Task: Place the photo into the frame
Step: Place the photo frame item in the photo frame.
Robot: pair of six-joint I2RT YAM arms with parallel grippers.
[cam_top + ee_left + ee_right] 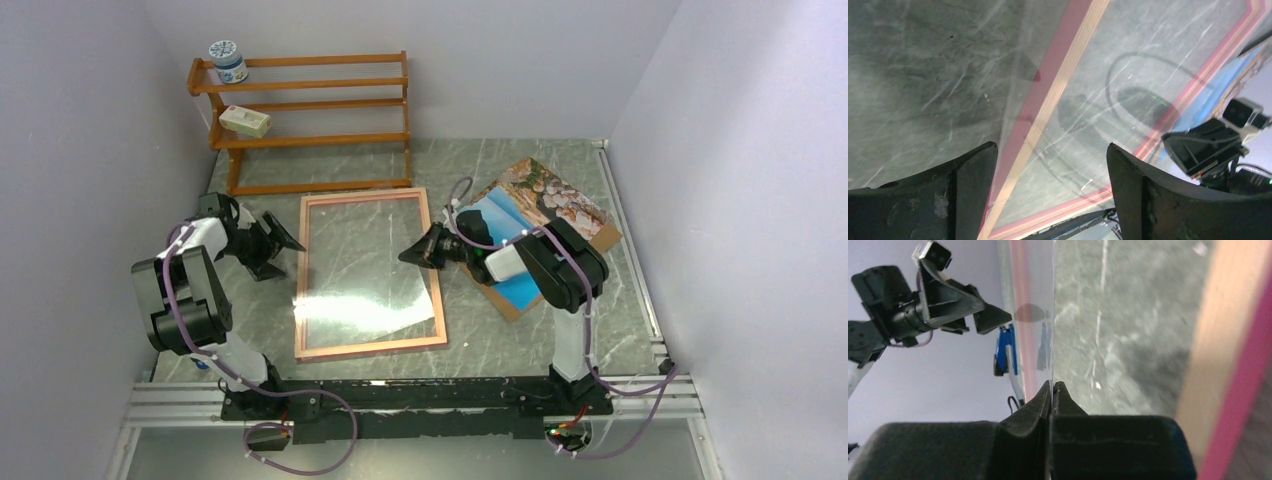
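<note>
One frame (370, 347) lying flat, mid-table. One photo (555, 200) lying right of frame on brown backing sheet (610, 238), partly being covered by right arm. Clear pane (360, 300) being pinched at frame's right edge by right gripper (1053, 385). Left gripper (1052, 150), over frame's left edge, being held spread. Behind frame: one wooden rack (310, 100), one jar (228, 60), one box (245, 121). Grey marbled table (480, 340), lilac walls (80, 120).

Pale lavender walls (500, 40) on three sides. Grey marbled tabletop (480, 340), bright even light. Wooden slatted rack (320, 103) at back left: jar (227, 60) top shelf, small box (245, 121) middle shelf.
</note>
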